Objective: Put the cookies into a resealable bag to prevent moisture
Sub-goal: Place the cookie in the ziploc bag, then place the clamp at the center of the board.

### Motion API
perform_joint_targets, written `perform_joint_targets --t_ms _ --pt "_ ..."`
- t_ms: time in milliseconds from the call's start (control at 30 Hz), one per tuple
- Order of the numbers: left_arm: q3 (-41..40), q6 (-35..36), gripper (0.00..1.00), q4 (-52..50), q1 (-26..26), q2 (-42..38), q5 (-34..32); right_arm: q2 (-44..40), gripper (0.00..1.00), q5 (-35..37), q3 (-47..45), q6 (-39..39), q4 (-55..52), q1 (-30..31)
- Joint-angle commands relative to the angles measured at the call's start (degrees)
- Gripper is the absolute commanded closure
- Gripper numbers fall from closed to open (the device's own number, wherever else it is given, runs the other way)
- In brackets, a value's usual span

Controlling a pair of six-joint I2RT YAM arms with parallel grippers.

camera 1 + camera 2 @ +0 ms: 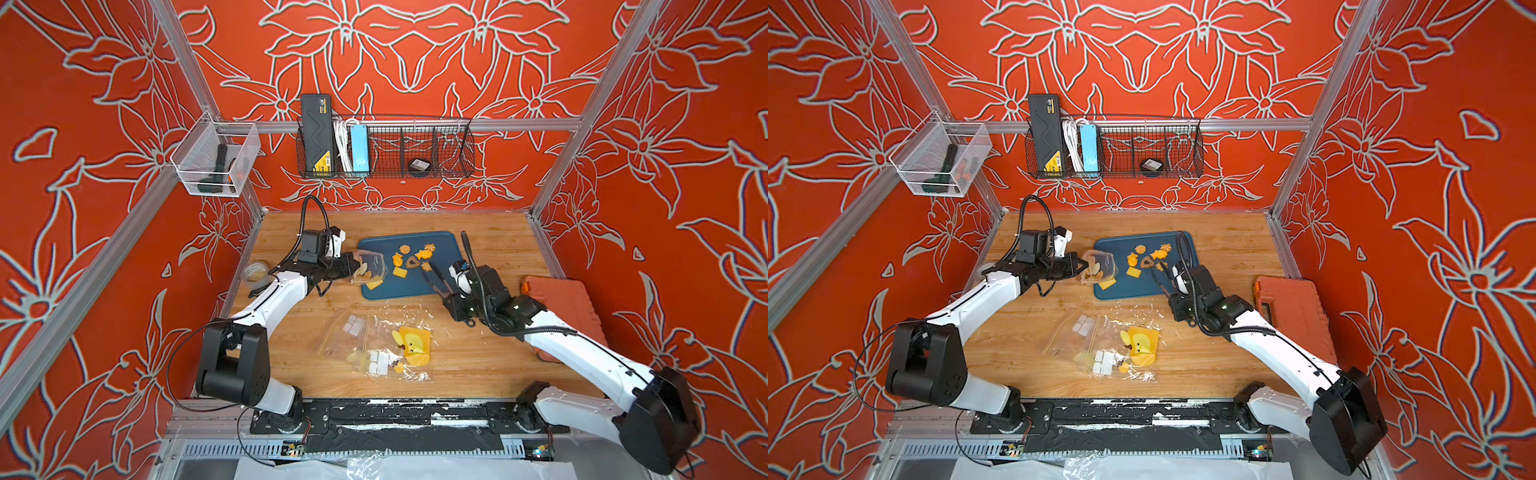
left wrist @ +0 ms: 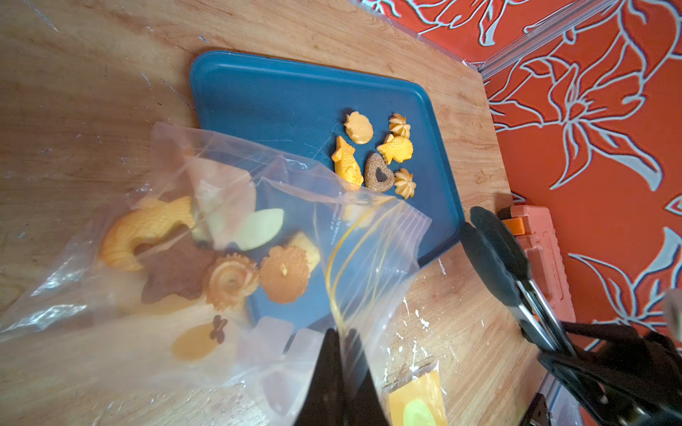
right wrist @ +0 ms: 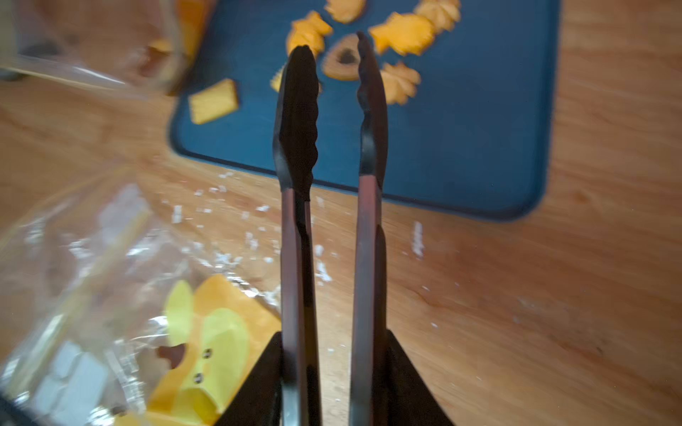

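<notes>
The left gripper (image 2: 341,335) is pinched tight on the yellow zip edge of a clear resealable plastic bag (image 2: 228,191). It holds the bag at the left edge of a dark blue rectangular plastic tray (image 1: 446,245), mid-frame in both top views. The right gripper (image 3: 334,333) clamps a pair of long black tongs (image 3: 297,121), whose tips stand apart near a brown heart biscuit. Of the small yellow-orange and brown cookies (image 2: 396,149), several sit inside the bag and the rest lie loose on the tray.

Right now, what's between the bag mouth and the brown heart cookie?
On the blue tray, a fish cookie and a square cookie lie between bag and heart cookie; both top views show it.
</notes>
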Motion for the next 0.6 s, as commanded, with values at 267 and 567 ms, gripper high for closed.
perform_joint_targets --t_ms 267,567 --pt "-0.7 0.9 1.00 0.9 0.2 -4.8 0.5 10.4 0.57 1.8 0.1 -2.7 4.0 -5.0" --pt "2.0 1.1 1.00 -4.4 -0.1 -9.4 2.7 11.4 0.32 1.7 -0.6 -2.1 3.9 -6.4"
